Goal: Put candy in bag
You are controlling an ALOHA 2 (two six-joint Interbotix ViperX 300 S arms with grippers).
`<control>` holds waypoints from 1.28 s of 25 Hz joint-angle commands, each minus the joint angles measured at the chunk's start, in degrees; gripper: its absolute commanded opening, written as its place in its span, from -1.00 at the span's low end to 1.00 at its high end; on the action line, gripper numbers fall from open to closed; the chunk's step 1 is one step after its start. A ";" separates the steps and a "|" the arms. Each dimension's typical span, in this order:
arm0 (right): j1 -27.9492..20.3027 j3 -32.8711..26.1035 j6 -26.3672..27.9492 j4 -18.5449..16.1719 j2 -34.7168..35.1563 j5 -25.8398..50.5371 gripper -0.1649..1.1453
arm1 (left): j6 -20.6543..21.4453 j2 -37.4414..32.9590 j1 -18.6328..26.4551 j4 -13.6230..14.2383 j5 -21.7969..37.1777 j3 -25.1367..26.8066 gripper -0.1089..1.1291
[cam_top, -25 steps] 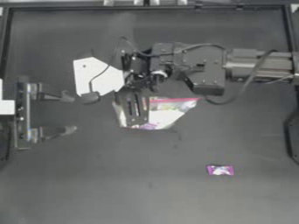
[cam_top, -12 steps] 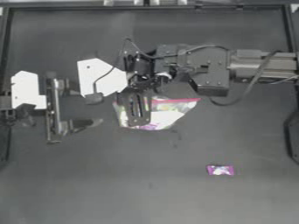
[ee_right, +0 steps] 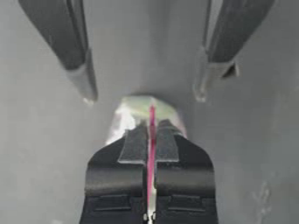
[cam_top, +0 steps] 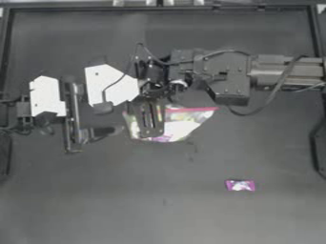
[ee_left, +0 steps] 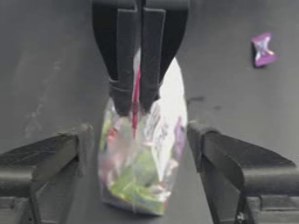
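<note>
The bag (cam_top: 181,123), clear plastic with a pink strip and colourful sweets inside, lies at the table's centre. My right gripper (cam_top: 150,132) reaches in from the right and is shut on the bag's pink mouth strip (ee_right: 151,117). My left gripper (cam_top: 107,119) stands open just left of the bag, facing it. In the left wrist view the bag (ee_left: 140,175) sits between its spread fingers (ee_left: 52,157), apart from them. The candy (cam_top: 240,185), a small pink-magenta wrapped sweet, lies alone on the table toward the front right; it also shows as candy (ee_left: 262,49) in the left wrist view.
The right arm's body (cam_top: 229,78) and its cables stretch across the upper middle of the table. The raised table rim (cam_top: 159,7) runs along the back. Dark bare table (cam_top: 127,200) spreads in front of the bag and around the candy.
My left arm has moved to the right from the table's left edge until its open fingers flank the bag's left end. The right gripper and bag have barely moved.
</note>
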 commanded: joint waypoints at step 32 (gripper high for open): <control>0.09 -0.53 -0.18 0.26 -3.08 -0.88 -0.65 | 0.09 3.08 1.32 -0.09 -3.52 -1.93 0.46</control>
